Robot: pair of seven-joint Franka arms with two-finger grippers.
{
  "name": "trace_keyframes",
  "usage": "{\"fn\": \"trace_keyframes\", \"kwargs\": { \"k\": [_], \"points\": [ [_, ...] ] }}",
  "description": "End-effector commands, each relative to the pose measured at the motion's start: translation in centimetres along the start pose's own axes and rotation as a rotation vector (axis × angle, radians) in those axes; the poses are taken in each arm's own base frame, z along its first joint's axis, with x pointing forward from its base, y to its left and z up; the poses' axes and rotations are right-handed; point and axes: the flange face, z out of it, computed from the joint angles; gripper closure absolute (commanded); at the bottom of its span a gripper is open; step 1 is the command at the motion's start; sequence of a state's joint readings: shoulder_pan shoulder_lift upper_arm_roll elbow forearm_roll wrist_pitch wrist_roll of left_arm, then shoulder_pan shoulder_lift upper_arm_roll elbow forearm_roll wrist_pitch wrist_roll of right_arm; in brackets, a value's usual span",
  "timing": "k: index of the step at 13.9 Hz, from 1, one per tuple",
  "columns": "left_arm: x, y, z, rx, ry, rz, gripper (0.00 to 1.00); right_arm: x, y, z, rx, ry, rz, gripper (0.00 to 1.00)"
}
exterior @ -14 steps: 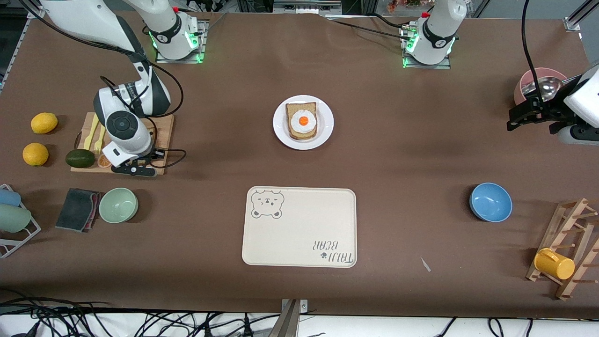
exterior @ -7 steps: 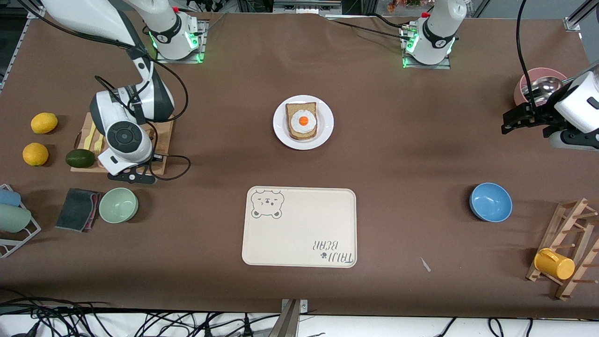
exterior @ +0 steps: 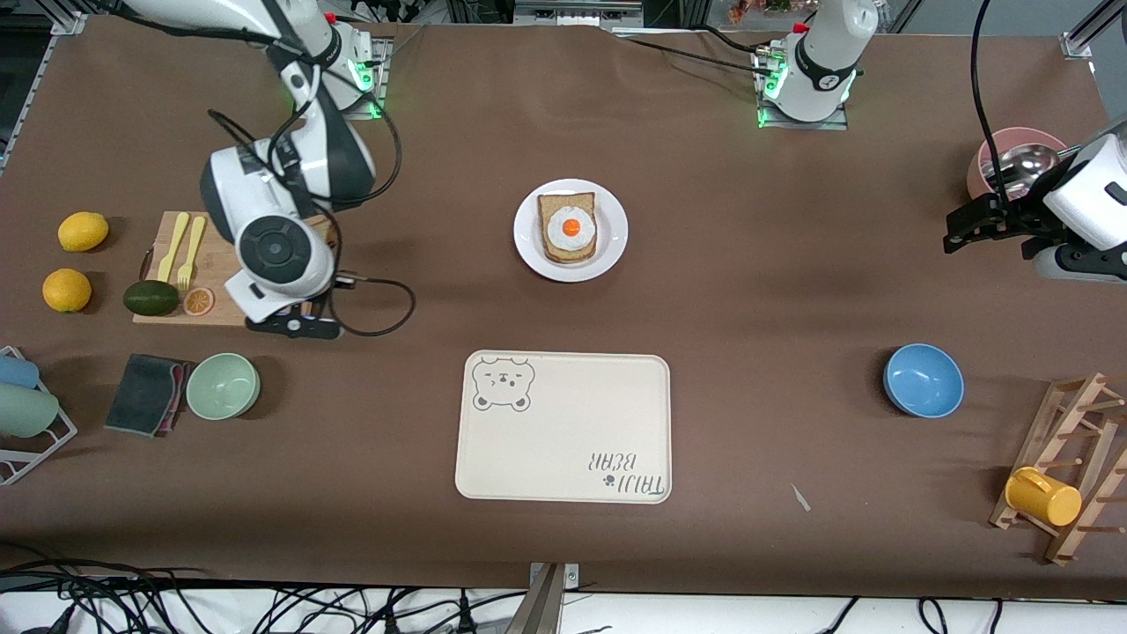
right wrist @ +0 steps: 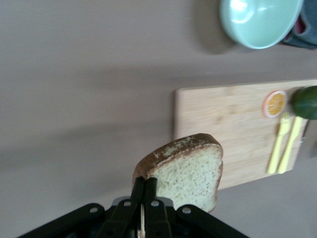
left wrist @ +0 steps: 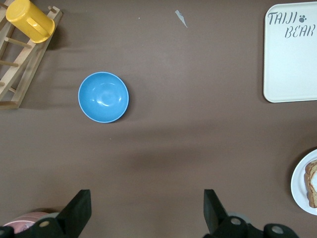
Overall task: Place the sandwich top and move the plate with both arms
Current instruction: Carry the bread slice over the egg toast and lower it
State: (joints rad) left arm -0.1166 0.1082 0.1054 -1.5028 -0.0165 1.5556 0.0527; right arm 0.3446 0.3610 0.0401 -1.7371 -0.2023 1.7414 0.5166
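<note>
The right gripper (right wrist: 143,198) is clamping its fingers on one edge of the sandwich top (right wrist: 185,171), and it is carrying the slice in the air over the cutting board's (exterior: 220,264) end nearest the plate (exterior: 616,231). A second ago this arm was hanging lower over the middle of the board, covering the yellow fork (exterior: 190,251) and orange slice (exterior: 197,301); now it has risen and swung toward the table's middle, so both are showing again beside the avocado (exterior: 151,298). In the front view the arm's own housing is hiding the bread, so how level it is hanging is hard to judge; the right wrist view is showing it sticking out from the fingertips, crust outward.

The plate is sitting unmoved at the table's middle, holding the bread slice with the fried egg (exterior: 570,228), farther from the front camera than the bear tray (exterior: 563,427).

The left gripper (left wrist: 146,210) is hovering with its fingers spread apart and holding nothing, over the table beside the pink bowl (exterior: 1012,145) at its own end. It has drifted slightly since a second ago and is now waiting, with the blue bowl (exterior: 923,379) lying nearer the front camera.
</note>
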Motion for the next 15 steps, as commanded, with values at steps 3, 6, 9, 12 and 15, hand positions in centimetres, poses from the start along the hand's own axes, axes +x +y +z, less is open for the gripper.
{"fn": "trace_keyframes", "kwargs": {
  "k": [3,6,9,12,15],
  "points": [
    [-0.2,0.1,-0.3,-0.033,0.014,-0.011,0.0,-4.1,-10.8,-3.8,0.064,-0.016,0.007,1.0],
    [-0.2,0.2,-0.3,-0.018,0.01,-0.004,0.0,-4.4,-16.7,-4.8,0.13,-0.061,0.11,1.0],
    [-0.2,0.3,-0.2,-0.016,0.006,-0.005,0.0,-5.7,-22.0,-5.7,0.197,-0.091,0.213,1.0],
    [-0.3,0.4,-0.2,-0.018,0.002,-0.005,0.0,-8.3,-26.4,-4.6,0.184,-0.085,0.223,1.0],
    [-0.4,0.1,-0.3,-0.02,0.003,-0.008,0.0,-11.1,-30.4,-3.8,0.212,-0.069,0.192,1.0]
  ]
}}
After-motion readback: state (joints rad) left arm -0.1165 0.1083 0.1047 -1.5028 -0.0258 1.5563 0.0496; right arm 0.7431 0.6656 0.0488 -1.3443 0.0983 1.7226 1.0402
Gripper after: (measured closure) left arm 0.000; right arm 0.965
